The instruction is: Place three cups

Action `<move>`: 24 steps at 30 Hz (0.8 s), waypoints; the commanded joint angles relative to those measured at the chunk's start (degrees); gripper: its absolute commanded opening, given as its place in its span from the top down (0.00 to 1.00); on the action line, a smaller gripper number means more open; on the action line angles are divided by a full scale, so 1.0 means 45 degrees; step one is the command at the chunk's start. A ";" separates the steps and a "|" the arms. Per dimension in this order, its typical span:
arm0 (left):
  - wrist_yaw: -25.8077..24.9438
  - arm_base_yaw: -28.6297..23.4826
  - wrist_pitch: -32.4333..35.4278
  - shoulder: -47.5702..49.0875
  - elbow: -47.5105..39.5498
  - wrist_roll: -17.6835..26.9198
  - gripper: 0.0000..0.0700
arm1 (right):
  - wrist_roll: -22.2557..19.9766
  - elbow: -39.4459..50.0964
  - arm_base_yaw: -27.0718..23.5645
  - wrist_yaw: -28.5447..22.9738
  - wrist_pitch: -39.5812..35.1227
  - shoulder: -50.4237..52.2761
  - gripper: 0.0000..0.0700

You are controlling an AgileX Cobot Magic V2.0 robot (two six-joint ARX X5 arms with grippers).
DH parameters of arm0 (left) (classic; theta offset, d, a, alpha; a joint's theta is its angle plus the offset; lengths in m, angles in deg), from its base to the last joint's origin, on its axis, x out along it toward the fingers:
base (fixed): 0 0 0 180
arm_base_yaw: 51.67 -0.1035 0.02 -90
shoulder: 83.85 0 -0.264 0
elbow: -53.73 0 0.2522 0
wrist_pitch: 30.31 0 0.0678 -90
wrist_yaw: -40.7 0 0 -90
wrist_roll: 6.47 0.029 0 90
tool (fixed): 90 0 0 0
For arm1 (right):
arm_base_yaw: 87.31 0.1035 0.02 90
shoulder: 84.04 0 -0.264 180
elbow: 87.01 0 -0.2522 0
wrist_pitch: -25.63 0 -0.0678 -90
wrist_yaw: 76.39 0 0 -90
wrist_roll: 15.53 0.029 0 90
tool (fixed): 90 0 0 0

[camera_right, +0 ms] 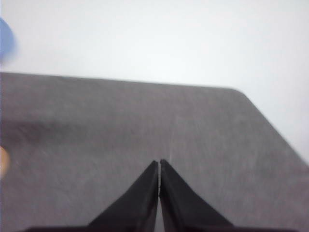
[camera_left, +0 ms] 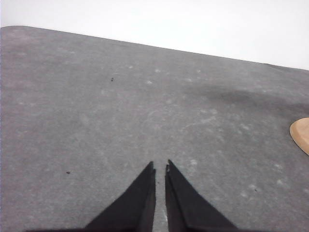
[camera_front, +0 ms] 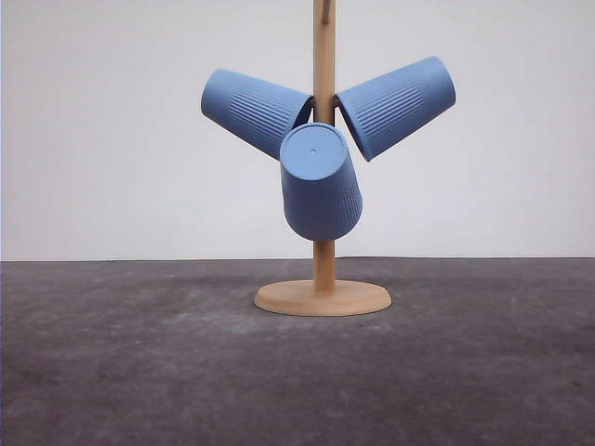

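Looking at the front view first: a wooden stand sits on the dark grey counter, round base flat down and pole straight up. All three cups are hung on it, up off the counter. The left cup tilts out to the left with its bottom pointing up and away, the right cup does the same toward the right, and the middle cup hangs in front of the pole with its flat bottom facing the camera. The three crowd together at the pole, mouths inward. Plain white wall behind.

Left wrist view: the left pincer is over bare counter, black fingertips nearly together with just a thin slit between, holding nothing. An edge of the stand's base peeks in at the side.

Right wrist view: kinda blurry, but the right pincer has its tips pressed together, nothing between them, with grey counter beyond. A blue smudge at the frame edge is probably a cup, can't tell which.
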 commanded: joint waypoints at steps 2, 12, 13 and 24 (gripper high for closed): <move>-0.0010 0.0008 -0.0058 0.0002 -0.0180 -0.0010 0.98 | 0.0397 0.1797 0.0043 -0.0001 -0.1422 0.0966 1.00; -0.0010 0.0008 -0.0058 0.0003 -0.0180 -0.0010 0.98 | 0.0331 0.3870 0.0560 0.0001 -0.1707 0.2746 1.00; -0.0010 0.0007 -0.0058 0.0000 -0.0180 -0.0010 0.98 | 0.0290 0.3870 0.0541 -0.0017 -0.1550 0.2916 1.00; -0.0010 0.0005 -0.0058 0.0000 -0.0180 -0.0010 0.98 | 0.0373 0.3870 0.0536 -0.0105 -0.0137 0.3225 1.00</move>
